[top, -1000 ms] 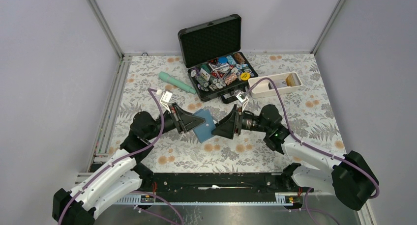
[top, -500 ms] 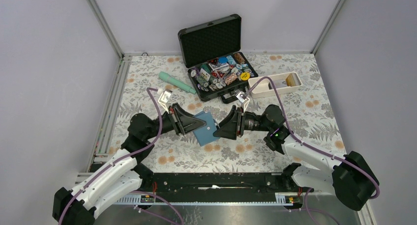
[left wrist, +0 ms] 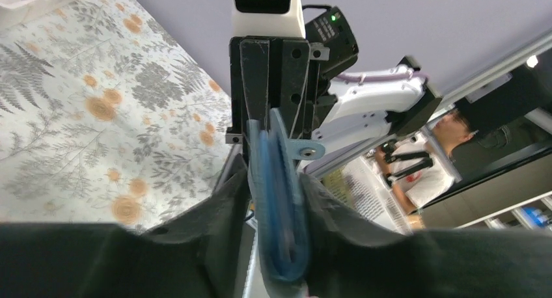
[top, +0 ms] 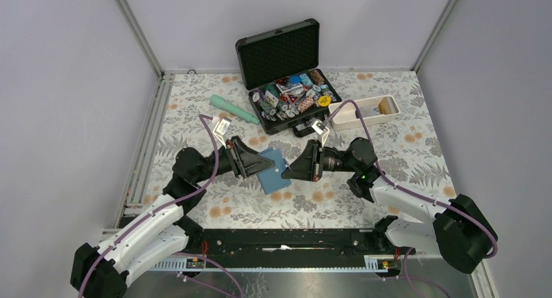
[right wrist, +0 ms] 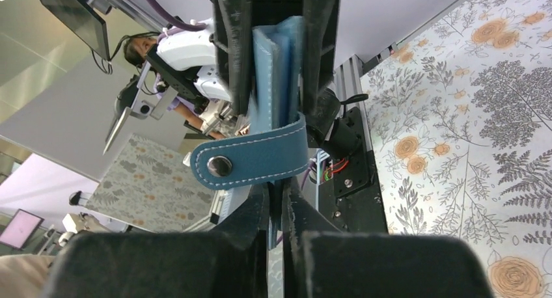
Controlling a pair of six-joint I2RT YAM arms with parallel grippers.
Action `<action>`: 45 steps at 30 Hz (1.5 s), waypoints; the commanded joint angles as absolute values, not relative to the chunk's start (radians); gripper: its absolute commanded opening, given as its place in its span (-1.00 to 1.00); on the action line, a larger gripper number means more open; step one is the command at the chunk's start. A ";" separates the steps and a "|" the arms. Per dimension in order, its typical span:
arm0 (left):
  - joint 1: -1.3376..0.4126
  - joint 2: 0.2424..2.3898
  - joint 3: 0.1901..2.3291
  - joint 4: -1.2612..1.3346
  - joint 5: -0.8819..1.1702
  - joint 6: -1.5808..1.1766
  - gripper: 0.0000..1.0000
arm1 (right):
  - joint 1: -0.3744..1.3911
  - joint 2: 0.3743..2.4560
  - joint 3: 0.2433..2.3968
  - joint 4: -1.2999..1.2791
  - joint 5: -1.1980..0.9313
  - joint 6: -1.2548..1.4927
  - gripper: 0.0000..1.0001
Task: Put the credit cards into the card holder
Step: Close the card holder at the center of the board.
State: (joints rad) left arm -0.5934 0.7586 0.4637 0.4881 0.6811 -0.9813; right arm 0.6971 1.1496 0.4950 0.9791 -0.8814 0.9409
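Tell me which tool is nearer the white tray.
Right. The right tool clamps the card holder in front and left of the white tray; the left tool holds the holder's other edge, farther away.

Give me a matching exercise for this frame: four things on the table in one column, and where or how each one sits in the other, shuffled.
Things:
1. card holder
2. black case
3. white tray
4. green cylinder

Place or state:
A. lying on the cloth, left of the black case
B. gripped by the left end effector and the right end effector
C. open, lid standing up, at the far edge
D. right of the black case

Pairs: 1-B, 2-C, 3-D, 4-A
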 commanded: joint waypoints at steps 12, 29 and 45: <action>-0.594 0.734 0.477 0.316 0.507 -0.909 0.18 | 0.699 1.081 0.560 0.774 -0.723 0.796 -1.00; -0.553 0.696 0.464 0.389 0.500 -0.950 -1.00 | 0.657 0.969 0.538 0.542 -0.726 0.608 0.36; -0.509 0.687 0.497 0.455 0.756 -0.943 -1.00 | 0.411 1.105 0.481 1.090 -0.982 1.043 0.25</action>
